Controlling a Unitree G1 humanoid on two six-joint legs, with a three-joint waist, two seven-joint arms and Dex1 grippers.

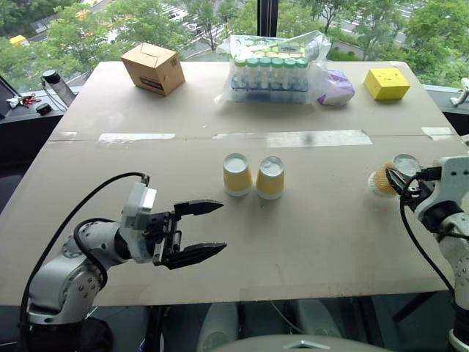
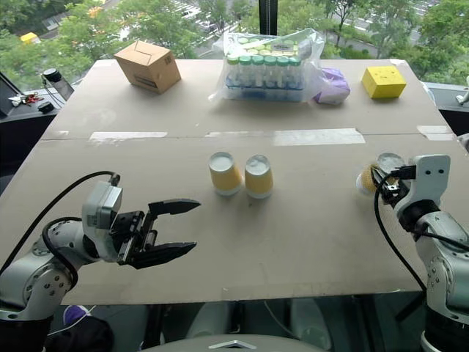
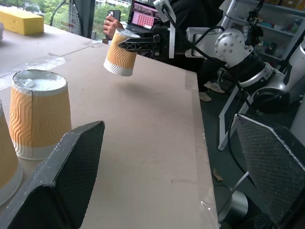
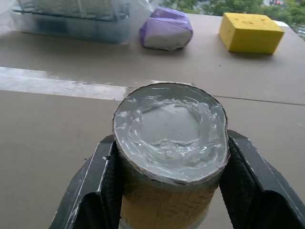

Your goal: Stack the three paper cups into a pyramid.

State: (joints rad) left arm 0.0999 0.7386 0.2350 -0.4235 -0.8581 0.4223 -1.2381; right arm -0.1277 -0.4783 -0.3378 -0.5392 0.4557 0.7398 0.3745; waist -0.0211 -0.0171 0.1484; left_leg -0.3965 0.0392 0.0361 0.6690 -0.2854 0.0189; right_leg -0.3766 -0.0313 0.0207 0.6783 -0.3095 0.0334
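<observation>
right end effector clamped on paper cup, walls denting | cup light, flimsy; grip mid-wall gently | left end effector spread, empty

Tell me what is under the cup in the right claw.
Nothing but bare table: the left wrist view shows the held cup lifted clear in the right claw, its shadow below. Its inside cannot be seen.

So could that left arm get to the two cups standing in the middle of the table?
Probably yes. The left end effector is open and holds nothing, and bare table lies between it and the two upturned cups. The right end effector is off to the side, shut on the third cup.
</observation>
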